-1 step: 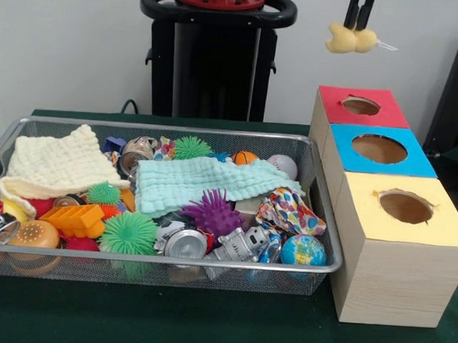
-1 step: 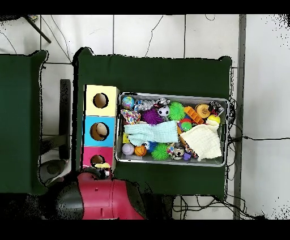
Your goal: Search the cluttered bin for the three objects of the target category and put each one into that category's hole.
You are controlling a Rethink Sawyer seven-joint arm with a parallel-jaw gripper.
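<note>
gripper (image 1: 360, 24) holding yellow plush toy (image 1: 352, 40), above red box (image 1: 362, 107)

Light is even and fairly bright in the front view, coming from above: the wire bin (image 1: 321, 156) and the wooden box (image 1: 392, 262) lay only soft, short shadows on the dark green table (image 1: 207, 322). The metal cans (image 1: 185, 243) show small glints, without harsh glare. The white wall (image 1: 67, 43) is evenly lit. In the overhead view the pale floor (image 2: 260, 85) looks washed out, and small toys blur together.
</note>
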